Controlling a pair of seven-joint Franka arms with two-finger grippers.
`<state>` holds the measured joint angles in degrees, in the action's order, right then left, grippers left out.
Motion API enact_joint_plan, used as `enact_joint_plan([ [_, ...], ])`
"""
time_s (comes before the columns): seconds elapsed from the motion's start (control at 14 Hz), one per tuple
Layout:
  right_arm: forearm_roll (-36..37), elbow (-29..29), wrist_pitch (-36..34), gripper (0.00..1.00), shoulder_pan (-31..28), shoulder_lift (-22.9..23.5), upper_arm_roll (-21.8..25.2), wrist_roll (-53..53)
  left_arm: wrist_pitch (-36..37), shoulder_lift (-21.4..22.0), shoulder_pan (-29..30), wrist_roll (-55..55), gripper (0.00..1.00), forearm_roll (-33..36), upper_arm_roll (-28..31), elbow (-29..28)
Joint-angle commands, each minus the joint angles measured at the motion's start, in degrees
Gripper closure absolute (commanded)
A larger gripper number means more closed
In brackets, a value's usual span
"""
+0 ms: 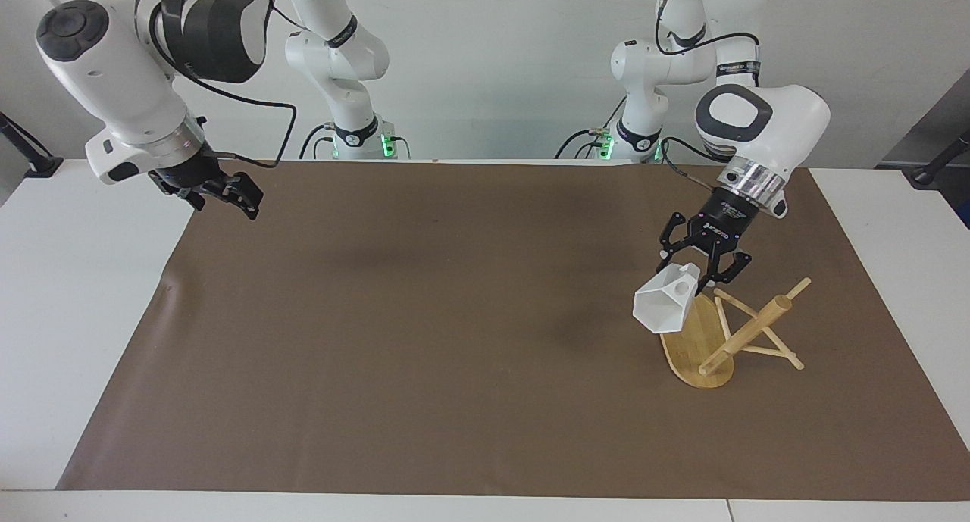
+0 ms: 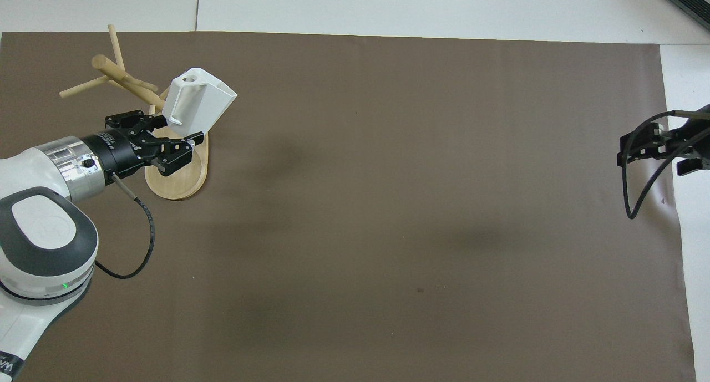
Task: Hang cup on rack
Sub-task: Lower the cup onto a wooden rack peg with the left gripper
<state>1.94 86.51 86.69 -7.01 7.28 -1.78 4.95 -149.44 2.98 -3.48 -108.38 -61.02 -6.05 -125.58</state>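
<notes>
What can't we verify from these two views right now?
- Rack base edge nearest the robots: covered by the cup in the facing view, visible only overhead.
- Cup handle hole against the pegs: clearance unreadable in both views.
- Right gripper: wrist cut off by the overhead edge.

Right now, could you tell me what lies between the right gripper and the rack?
Mostly bare brown mat; the facing view shows the held white cup between the right gripper and the rack.
</notes>
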Motion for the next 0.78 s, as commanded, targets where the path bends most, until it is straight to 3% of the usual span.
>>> enact_joint_plan([
  [0.0,-1.1,0.1,-0.1,0.00,2.2,-2.0,2.5,0.4,-1.8,-0.6,0.0,-2.4,1.00,0.6,0.1,0.9],
  [0.36,-1.2,-1.4,-0.2,0.00,3.0,-2.1,2.8,0.4,-3.2,-1.0,0.8,-2.5,1.00,0.6,0.1,0.5],
  [0.71,-1.1,-1.4,4.0,0.00,2.9,-2.3,2.2,0.9,-4.8,-1.0,1.4,-3.1,1.00,0.6,0.2,0.2],
])
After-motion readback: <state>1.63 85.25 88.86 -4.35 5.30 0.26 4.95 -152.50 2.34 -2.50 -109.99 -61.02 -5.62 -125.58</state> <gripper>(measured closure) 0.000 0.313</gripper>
